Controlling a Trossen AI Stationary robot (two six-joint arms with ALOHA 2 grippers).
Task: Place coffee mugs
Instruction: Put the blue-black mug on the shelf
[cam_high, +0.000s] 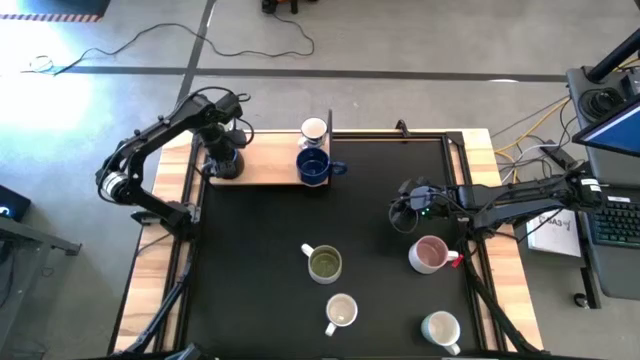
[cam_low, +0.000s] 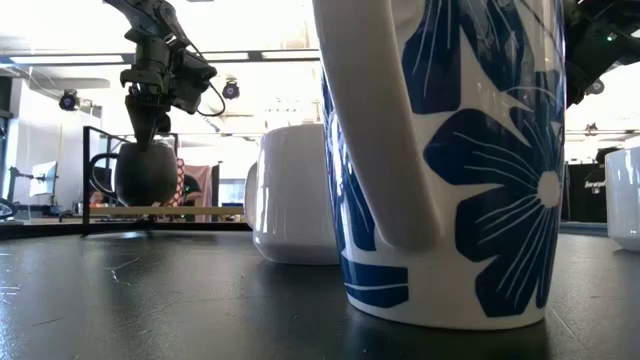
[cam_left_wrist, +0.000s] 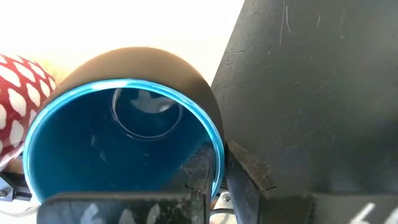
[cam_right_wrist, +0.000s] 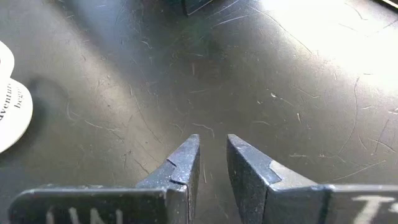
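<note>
My left gripper (cam_high: 224, 158) stands over the far-left wooden board (cam_high: 265, 168), pointing down and shut on a dark mug with a blue inside (cam_left_wrist: 118, 155). The same mug (cam_low: 145, 175) hangs under it in the low view. A white mug (cam_high: 313, 130) and a dark blue mug (cam_high: 314, 168) stand on the board's right end. An olive-inside mug (cam_high: 325, 264), a white mug (cam_high: 341, 312), a pink mug (cam_high: 430, 254) and a pale mug (cam_high: 441, 328) stand on the black mat (cam_high: 380, 180). My right gripper (cam_right_wrist: 213, 144) hovers open over the mat, with nothing between its fingers. My left gripper has the dark mug by its rim (cam_left_wrist: 217, 158), one finger (cam_left_wrist: 200, 171) inside the mug and the other (cam_left_wrist: 249, 177) outside. The fingers come from above, pointing down. The mug hangs upright at the board's level. Whether its bottom rests on the board, I cannot tell.
A red-and-white patterned thing (cam_left_wrist: 15, 93) stands right beside the dark mug. In the low view a blue-flowered mug (cam_low: 450, 150) fills the foreground, with a white mug (cam_low: 295, 195) behind it. Bare mat lies between the board and the near mugs.
</note>
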